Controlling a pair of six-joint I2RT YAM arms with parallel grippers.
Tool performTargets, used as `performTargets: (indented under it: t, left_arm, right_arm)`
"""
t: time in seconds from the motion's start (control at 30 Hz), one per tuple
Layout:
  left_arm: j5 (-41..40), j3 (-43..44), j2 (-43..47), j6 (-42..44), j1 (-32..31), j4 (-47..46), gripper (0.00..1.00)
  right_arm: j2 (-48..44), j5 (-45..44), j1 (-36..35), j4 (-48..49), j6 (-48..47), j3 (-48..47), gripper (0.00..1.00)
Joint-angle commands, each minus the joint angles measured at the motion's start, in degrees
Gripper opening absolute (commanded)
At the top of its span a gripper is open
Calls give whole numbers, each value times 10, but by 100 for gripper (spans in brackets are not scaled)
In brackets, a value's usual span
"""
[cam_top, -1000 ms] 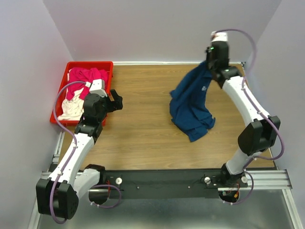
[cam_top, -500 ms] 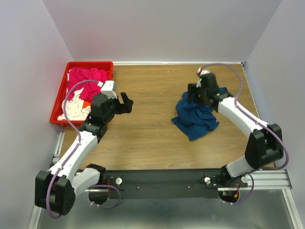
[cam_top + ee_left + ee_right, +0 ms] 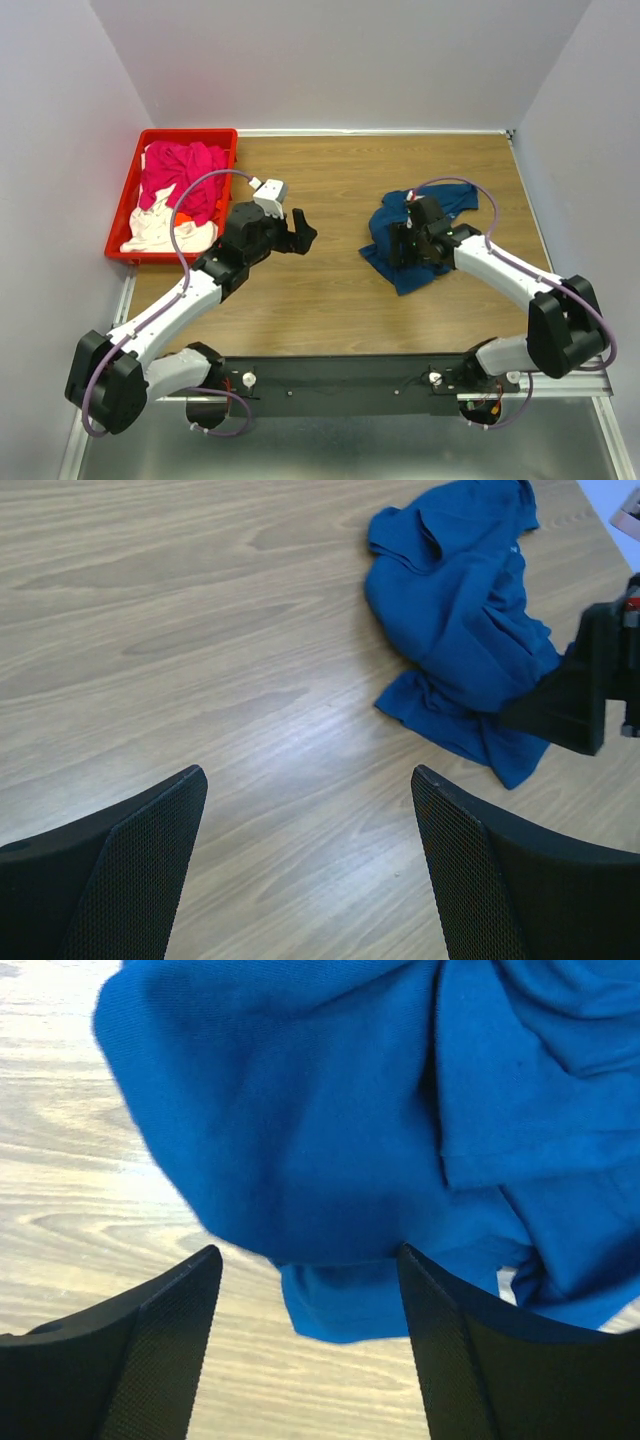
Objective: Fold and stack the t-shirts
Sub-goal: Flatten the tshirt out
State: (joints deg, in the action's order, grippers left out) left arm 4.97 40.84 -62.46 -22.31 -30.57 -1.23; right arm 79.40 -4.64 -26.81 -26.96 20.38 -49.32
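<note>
Wooden table bears crumpled navy t-shirt — both arms' jaws gape, empty.

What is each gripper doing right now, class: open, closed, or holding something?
Left gripper: open, empty.
Right gripper: open, over the blue t-shirt, not gripping it.

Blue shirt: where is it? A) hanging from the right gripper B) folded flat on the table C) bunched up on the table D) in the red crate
C: the blue shirt lies in a rumpled heap on the table, and the right gripper stands open over it.
</note>
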Motion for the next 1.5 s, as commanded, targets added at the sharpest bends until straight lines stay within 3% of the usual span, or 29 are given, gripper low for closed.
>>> performTargets:
  t: [0.0,0.07,0.1,0.17,0.23,0.33,0.4,0.53,0.6,0.73,0.93,1.17,1.3,1.47]
  left_arm:
    - [-15,18,-8,-9,-19,-1,91]
    - [-15,21,-9,-10,-25,4,91]
    - [-15,22,-7,-10,-27,6,91]
    - [-23,23,-5,-10,-31,11,91]
    - [-29,25,1,-12,-34,11,91]
    - [-39,25,7,-21,-38,29,88]
    - [-40,25,8,-27,-40,36,87]
    - [-46,30,-1,-38,-47,52,87]
    - [-69,29,-6,-43,-47,58,88]
    - [-93,28,-39,-60,-47,55,91]
    - [-129,49,-116,-79,-34,30,92]
    - [-110,87,-201,-80,-12,2,92]
    - [-103,104,-235,-78,-7,2,92]
    - [-94,108,-250,-77,-7,-1,92]
  right_arm:
    - [44,8,-8,4,10,3,73]
    - [73,29,-18,29,2,-16,51]
    - [84,48,-24,39,3,-28,28]
    - [118,84,-38,70,14,-53,13]
    - [145,121,-49,93,24,-110,7]
    - [213,140,-69,136,45,-209,8]
    - [247,157,-73,148,54,-253,19]
    - [242,144,-74,158,55,-307,51]
    - [215,91,-74,159,47,-278,54]
    - [139,0,-57,157,32,-180,54]
    - [75,1,45,161,46,-71,53]
    - [129,111,108,201,34,-93,50]
    - [158,130,108,215,43,-108,49]
    - [180,177,68,226,-13,-125,48]
